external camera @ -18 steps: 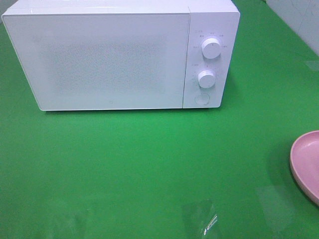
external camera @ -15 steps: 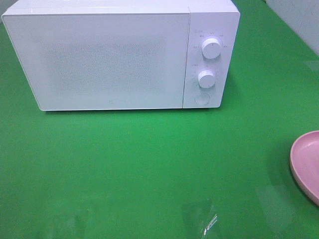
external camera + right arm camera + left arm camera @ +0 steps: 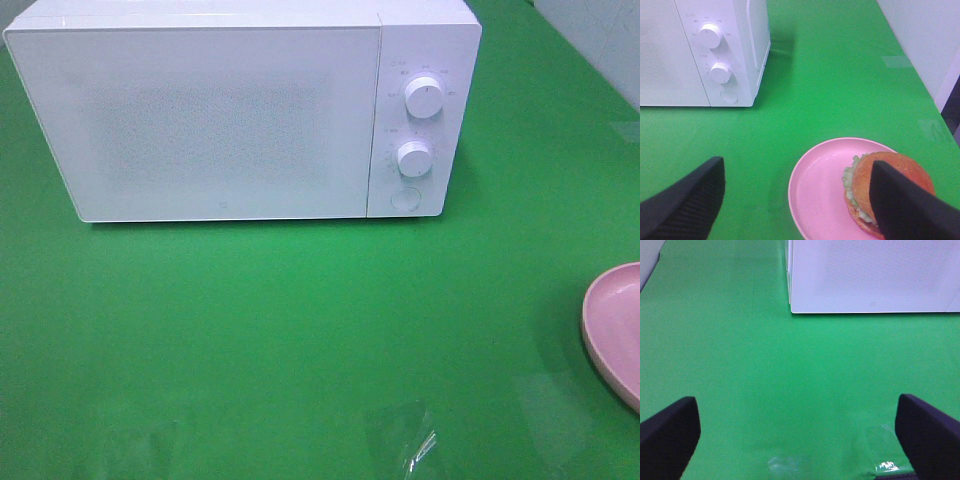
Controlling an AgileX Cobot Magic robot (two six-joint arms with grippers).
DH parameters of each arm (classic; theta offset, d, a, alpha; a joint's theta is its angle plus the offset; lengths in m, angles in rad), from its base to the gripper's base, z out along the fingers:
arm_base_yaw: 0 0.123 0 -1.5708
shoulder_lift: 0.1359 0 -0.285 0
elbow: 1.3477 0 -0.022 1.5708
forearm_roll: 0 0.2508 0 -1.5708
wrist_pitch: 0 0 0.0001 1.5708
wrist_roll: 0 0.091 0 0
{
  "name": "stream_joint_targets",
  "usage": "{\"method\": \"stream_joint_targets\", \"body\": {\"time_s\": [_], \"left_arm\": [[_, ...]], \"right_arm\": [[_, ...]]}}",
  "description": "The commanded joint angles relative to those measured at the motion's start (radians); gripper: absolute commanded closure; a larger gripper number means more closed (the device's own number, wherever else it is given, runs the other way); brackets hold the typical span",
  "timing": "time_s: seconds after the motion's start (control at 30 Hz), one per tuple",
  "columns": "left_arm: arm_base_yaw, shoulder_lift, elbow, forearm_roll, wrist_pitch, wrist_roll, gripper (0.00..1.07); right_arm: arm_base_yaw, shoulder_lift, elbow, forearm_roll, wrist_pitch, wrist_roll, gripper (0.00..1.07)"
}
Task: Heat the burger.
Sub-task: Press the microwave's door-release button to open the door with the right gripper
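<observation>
We see the burger [image 3: 862, 192] on the pink plate [image 3: 815, 190], off to the right side of the green table [image 3: 300, 330], in front of and right of the microwave [image 3: 200, 120], whose door is closed. The right gripper [image 3: 797, 177] hangs above the plate with jaws apart and nothing held. One finger [image 3: 905, 210] overlaps the bun in the wrist view, and we can't tell contact. The left gripper [image 3: 795, 415] is spread wide over bare table, facing the microwave door. Neither arm shows in the high view.
</observation>
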Motion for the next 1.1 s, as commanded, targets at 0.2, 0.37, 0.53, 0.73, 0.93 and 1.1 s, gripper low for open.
{"method": "stream_joint_targets", "body": {"time_s": [0.2,0.37,0.53,0.73,0.93,1.1], "left_arm": [[-0.001,-0.021,0.001,-0.008,-0.014,-0.001,0.09],[-0.001,-0.021,0.001,-0.008,-0.014,-0.001,0.09],[-0.001,-0.021,0.001,-0.008,-0.014,-0.001,0.09],[-0.001,-0.021,0.001,-0.008,-0.014,-0.001,0.09],[-0.001,-0.021,0.001,-0.008,-0.014,-0.001,0.09],[-0.001,-0.021,0.001,-0.008,-0.014,-0.001,0.09]], "right_arm": [[-0.002,0.167,-0.008,-0.005,-0.196,0.004,0.32],[-0.002,0.280,-0.008,-0.008,-0.300,0.004,0.32],[-0.002,0.337,-0.008,-0.008,-0.357,0.004,0.32],[-0.002,0.496,-0.008,-0.008,-0.516,0.004,0.32],[-0.002,0.593,-0.008,-0.008,-0.604,0.003,0.32],[-0.002,0.705,-0.008,-0.007,-0.698,0.003,0.32]]}}
